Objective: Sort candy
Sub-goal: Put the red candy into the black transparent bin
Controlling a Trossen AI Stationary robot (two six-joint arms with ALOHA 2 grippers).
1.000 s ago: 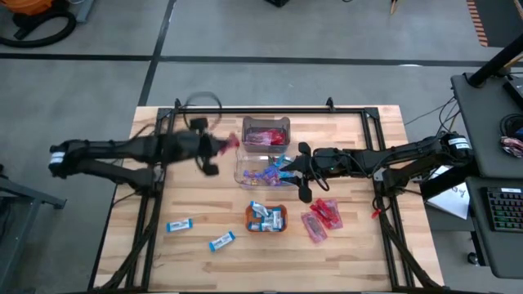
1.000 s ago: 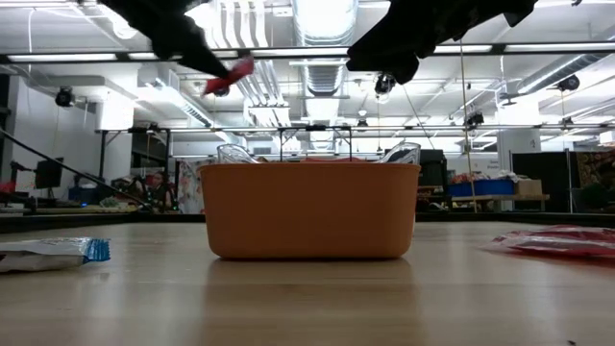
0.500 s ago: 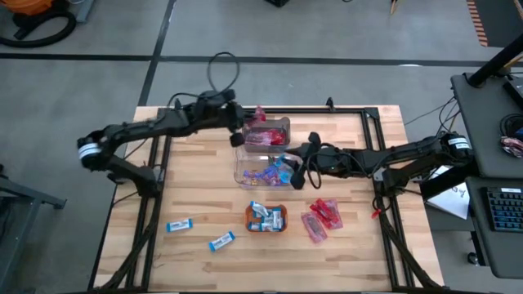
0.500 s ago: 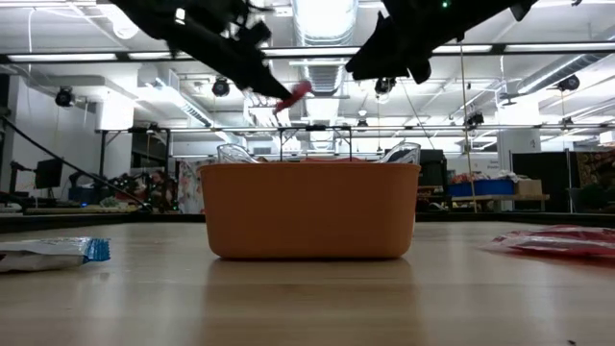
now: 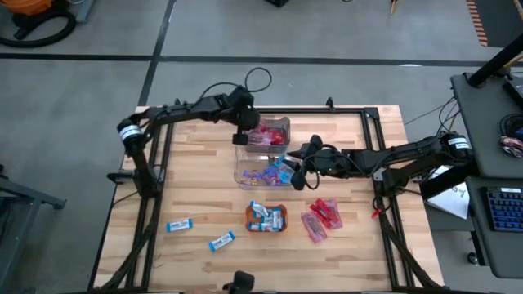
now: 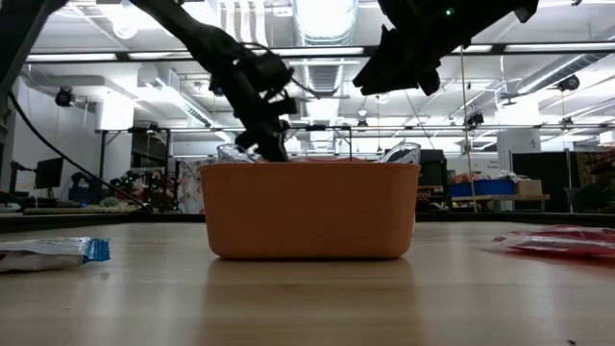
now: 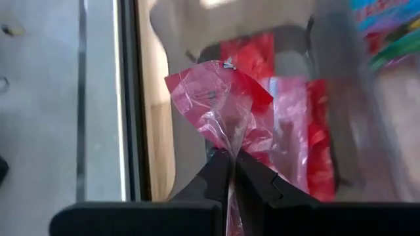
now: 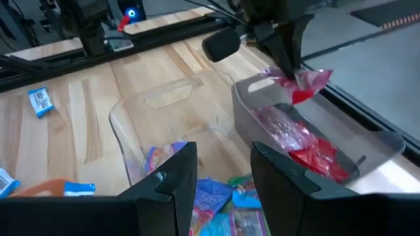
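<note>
Two bins (image 5: 265, 133) (image 5: 260, 170) sit mid-table; the tray (image 5: 267, 218) at 6 o'clock of them, packets (image 5: 321, 217) at 3 o'clock of it, bars (image 5: 200, 233) at 9.

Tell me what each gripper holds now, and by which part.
The left gripper pinches a red crinkly candy packet by its wrapper's end, above the clear plastic bin of red candy. The right gripper is open and holds nothing.
</note>
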